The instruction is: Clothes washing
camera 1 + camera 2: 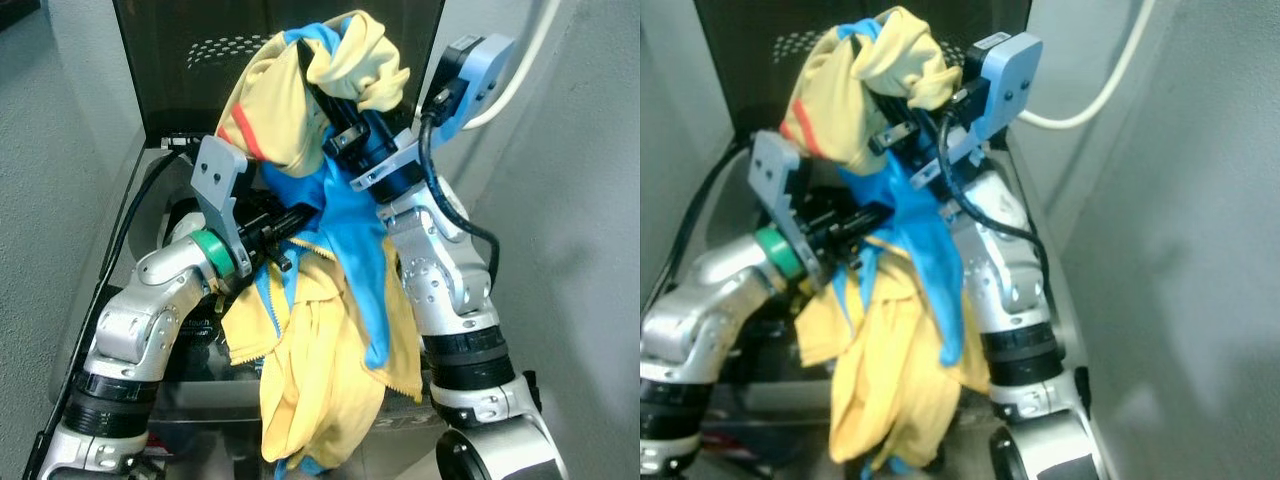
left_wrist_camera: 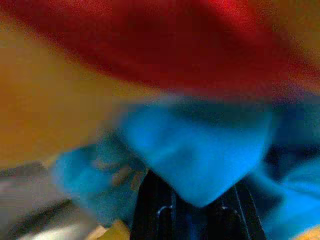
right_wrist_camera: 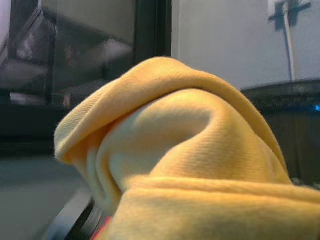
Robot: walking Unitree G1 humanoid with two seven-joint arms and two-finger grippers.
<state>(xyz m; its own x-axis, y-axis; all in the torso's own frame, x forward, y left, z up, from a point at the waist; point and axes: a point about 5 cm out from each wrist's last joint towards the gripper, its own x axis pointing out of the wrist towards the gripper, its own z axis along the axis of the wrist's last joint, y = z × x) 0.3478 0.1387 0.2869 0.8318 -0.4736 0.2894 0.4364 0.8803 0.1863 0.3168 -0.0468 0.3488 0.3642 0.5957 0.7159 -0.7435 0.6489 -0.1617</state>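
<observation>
A pale cream cable [image 1: 528,62] is seen curving down the grey plastered wall [image 1: 590,230], against which it lies. In the right wrist view, a white wall socket [image 3: 292,9] is mounted high on the same wall, and a thin white cord [image 3: 288,40] is hung straight down from it. A patch of grey floor [image 1: 30,200] is visible well apart from that wall.

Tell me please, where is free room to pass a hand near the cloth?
Free room lies between the right arm and the grey wall, and left of the left arm, beside the other wall. It is crowded in the middle: the yellow and blue garment hangs over both arms above the washer.
</observation>
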